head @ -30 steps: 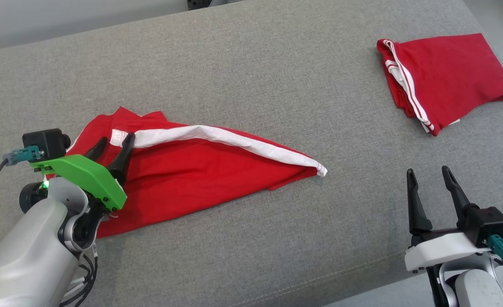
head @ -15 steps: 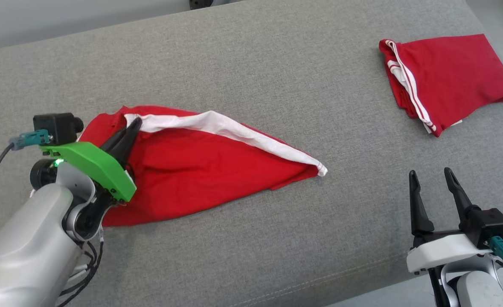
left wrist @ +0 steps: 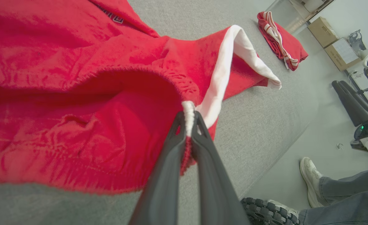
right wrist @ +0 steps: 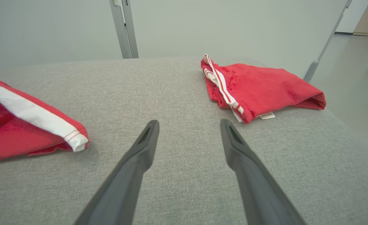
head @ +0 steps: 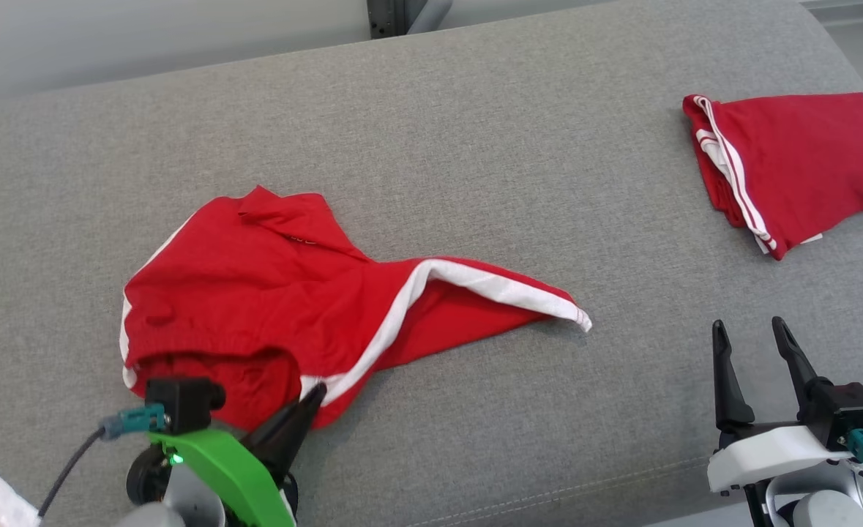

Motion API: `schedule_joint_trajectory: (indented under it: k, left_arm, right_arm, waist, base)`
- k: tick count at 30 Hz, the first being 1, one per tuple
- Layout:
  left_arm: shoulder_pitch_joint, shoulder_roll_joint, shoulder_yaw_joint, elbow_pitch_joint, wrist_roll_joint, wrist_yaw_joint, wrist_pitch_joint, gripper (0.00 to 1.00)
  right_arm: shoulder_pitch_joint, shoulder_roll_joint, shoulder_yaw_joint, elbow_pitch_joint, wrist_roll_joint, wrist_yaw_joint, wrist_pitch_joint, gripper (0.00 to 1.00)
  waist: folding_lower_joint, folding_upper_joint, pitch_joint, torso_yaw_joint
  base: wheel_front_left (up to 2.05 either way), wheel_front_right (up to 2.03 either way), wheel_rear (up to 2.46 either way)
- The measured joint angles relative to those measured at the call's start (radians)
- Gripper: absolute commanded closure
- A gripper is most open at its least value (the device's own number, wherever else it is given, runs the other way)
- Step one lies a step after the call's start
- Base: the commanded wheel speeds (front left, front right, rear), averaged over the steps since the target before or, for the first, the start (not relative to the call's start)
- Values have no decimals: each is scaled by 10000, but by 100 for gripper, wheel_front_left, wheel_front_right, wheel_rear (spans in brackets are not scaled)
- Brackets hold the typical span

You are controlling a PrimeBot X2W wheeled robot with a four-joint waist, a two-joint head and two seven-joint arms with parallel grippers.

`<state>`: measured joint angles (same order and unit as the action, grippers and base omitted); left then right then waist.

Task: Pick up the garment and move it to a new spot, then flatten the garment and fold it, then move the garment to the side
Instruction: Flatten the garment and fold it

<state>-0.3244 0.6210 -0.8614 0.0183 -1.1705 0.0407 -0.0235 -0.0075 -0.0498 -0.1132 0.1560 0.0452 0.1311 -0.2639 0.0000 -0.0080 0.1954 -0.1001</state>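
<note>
On grey fabric-covered worktop [head: 475,132], left of centre: crumpled red cloth garment with white side stripe [head: 255,293] lay partly spread | left claw [left wrist: 188,116] was clamped shut on its white-striped waistband edge, at near side | right claw [head: 749,333] stood open over bare worktop, well apart from garment | folded red garment with white stripes [head: 804,168] lay at far right.

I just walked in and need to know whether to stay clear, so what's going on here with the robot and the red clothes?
The robot is handling a loose red garment lying crumpled on the gray padded surface. Its left tool is shut on the garment's near edge, by the white stripe. The right tool is open, holds nothing, and is apart from the cloth. A second red garment lies folded at the far right.
</note>
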Motion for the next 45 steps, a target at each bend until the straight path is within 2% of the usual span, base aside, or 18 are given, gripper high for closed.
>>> schedule_joint_trajectory:
  k: [4, 7, 12, 13, 15, 20, 25, 29, 33, 37, 42, 45]
  left_arm:
    - [1288, 128, 94, -161, -483, 391, -506, 100]
    - [1726, 209, 148, 307, -727, 389, -708, 100]
    - [1973, 94, 23, 1204, -1043, -144, -600, 100]
    - [1972, 38, 23, 1367, -1112, -213, -573, 91]
    - [1969, -96, 19, 1576, -1244, -324, -554, 0]
    - [1958, 21, -35, 1191, -1521, -633, -65, 0]
    - [1771, 533, 708, 395, -2017, -639, -138, 0]
    - [1139, 876, 1758, 564, -2476, 65, -456, 0]
    - [577, 1041, 2117, 1572, -2614, 663, -291, 0]
    - [331, 1204, 2084, 2589, -2546, 884, 59, 0]
    - [326, 1258, 2075, 3231, -2708, 713, 357, 0]
    - [331, 1112, 2197, 3411, -3081, 165, 441, 0]
  right_arm:
    - [15, 0, -2, 2, -31, -2, 0, 0]
    - [19, -6, -15, 10, -109, -2, 0, 0]
    - [-7, 2, 10, 52, -209, 0, 0, 0]
    - [-27, 6, 15, 65, -219, 0, 0, 0]
    - [-52, 6, 13, 75, -228, -2, 0, 0]
    - [-70, 4, -4, 58, -313, 0, 0, 0]
    - [-68, 2, -50, 0, -316, 0, 0, 0]
    - [-122, 0, 25, -21, -316, 0, 0, 0]
    - [-364, 8, 196, -13, -307, 0, 0, 0]
    - [-393, 4, 155, -12, -278, -2, 0, 0]
    - [-354, 2, 79, -15, -234, -2, 0, 0]
    - [-303, 4, 58, -23, -222, -2, 0, 0]
  waist:
    - [0, 0, 8, 269]
    - [0, 0, 27, 491]
    - [0, 0, 45, 818]
    - [0, 0, 50, 867]
    - [0, 0, 52, 944]
    - [0, 0, 66, 971]
    - [0, 0, 151, 934]
    - [0, 0, 319, 866]
    - [0, 0, 483, 682]
    - [0, 0, 585, 391]
    - [0, 0, 658, 56]
    - [0, 0, 677, -69]
  base:
    - [0, 0, 0]
    - [0, 0, 0]
    - [0, 0, 0]
    - [0, 0, 0]
    - [0, 0, 0]
    - [0, 0, 0]
    - [0, 0, 0]
    - [0, 0, 0]
    - [0, 0, 0]
    - [0, 0, 0]
    - [0, 0, 0]
    - [0, 0, 0]
